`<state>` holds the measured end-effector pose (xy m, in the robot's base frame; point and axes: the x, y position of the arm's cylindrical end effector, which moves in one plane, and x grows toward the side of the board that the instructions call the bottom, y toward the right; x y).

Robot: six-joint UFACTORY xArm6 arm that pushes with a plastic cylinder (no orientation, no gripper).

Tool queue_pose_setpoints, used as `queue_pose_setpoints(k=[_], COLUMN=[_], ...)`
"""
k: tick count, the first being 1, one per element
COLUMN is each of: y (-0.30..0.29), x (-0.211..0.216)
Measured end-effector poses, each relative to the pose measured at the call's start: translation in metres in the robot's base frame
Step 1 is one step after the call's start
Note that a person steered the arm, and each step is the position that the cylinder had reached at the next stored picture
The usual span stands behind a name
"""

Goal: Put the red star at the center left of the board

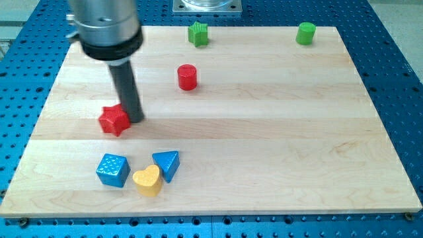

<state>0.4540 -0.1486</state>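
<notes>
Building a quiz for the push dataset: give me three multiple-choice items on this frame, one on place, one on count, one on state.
1. Where is my tip relative to the red star?
A. at its right side
B. far below it
C. across the board

2. How many green blocks are there?
A. one
B. two
C. four

3. How does the yellow heart sit?
A. alone
B. stacked on a block
C. close between two blue blocks

Answers: 1 A, the rod ends right beside the star. 2 B, the green star and green cylinder at the view's top. 3 C, the blue cube and blue triangle flank it.
</notes>
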Motion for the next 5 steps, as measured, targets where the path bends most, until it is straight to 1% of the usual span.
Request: queue_pose_setpoints(k=[1,2,3,4,5], y=[0.018,-0.04,-0.054,-0.015,0.01], x=[0.053,0.046,-0.003,0.023,-0.022])
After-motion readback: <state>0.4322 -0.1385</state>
